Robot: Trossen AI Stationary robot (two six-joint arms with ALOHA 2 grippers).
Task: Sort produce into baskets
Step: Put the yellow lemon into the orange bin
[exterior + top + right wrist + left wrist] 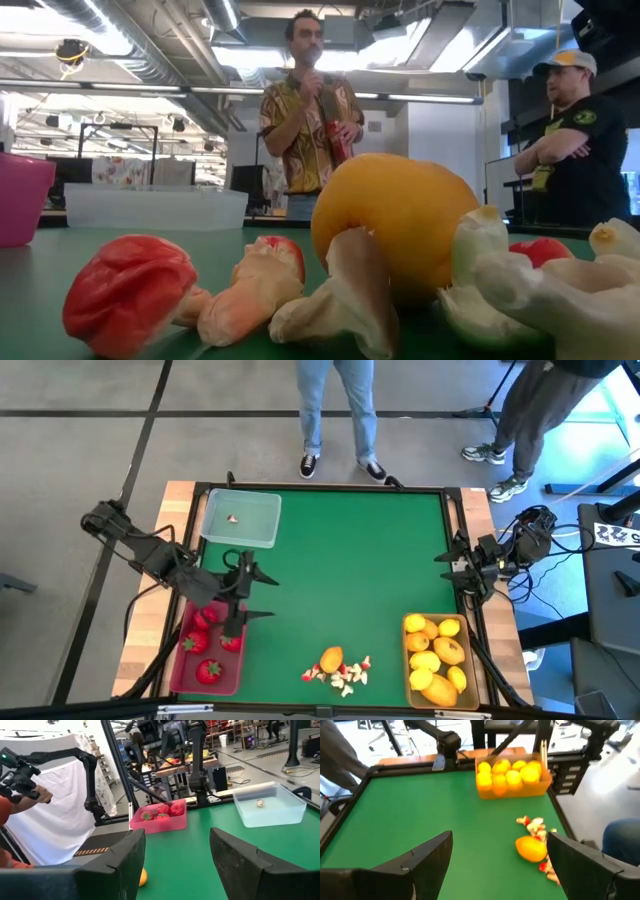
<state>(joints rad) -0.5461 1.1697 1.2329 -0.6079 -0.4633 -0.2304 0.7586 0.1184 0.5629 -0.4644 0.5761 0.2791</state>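
Left gripper (238, 592) stood with fingers spread wide and nothing between them, hovering at the inner edge of the shallow pinkish-red plastic tray (181, 675), which held several red toy strawberries (208, 671). Right gripper (453, 565) stood part open and empty, parked at the table's right edge, just above the tan-yellow plastic tray (409, 665) packed with yellow and orange lemon-like ovals (449, 651). The clear translucent tray (241, 517) at the far left held one tiny white-and-red bit (233, 517). On the green mat (340, 560), between the two coloured trays at the near edge, lay one orange oval (331, 658) touching a heap of small white-and-red bits (345, 674).
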